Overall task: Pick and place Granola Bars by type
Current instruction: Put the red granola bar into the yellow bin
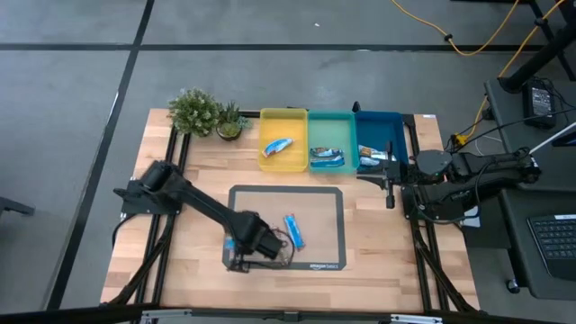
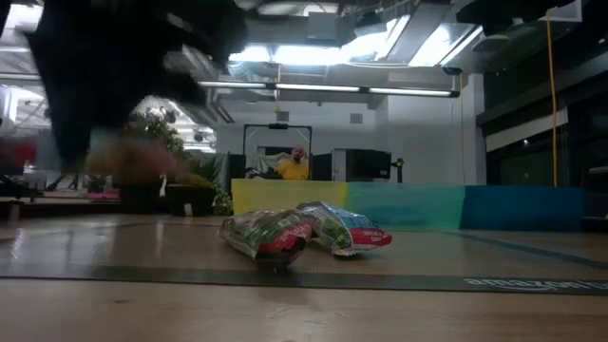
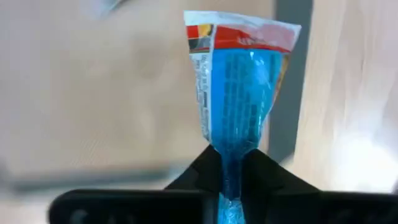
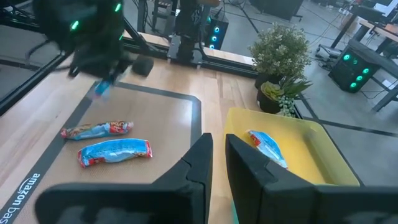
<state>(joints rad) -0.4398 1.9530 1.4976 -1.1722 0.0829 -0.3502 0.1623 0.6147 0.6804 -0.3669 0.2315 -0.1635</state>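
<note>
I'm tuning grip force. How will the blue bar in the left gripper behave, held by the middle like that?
Probably light: the blue bar stands out straight from the left gripper, pinched around its blue middle. Its glossy foil looks slippery, so it may slide. The thin wrapper would likely crumple under harder squeezing.

Blue-and-red bars showing against pale wood and a grey-bordered mat

The left gripper (image 3: 231, 186), black, is pinching a bright blue granola bar (image 3: 239, 93) with a red and yellow end. The yellow tray (image 1: 283, 141) is holding a blue-and-white bar (image 1: 277, 146); beside it are sitting the teal tray (image 1: 331, 126) and blue tray (image 1: 378, 126) on the light wooden worktop (image 1: 378, 243).
</note>
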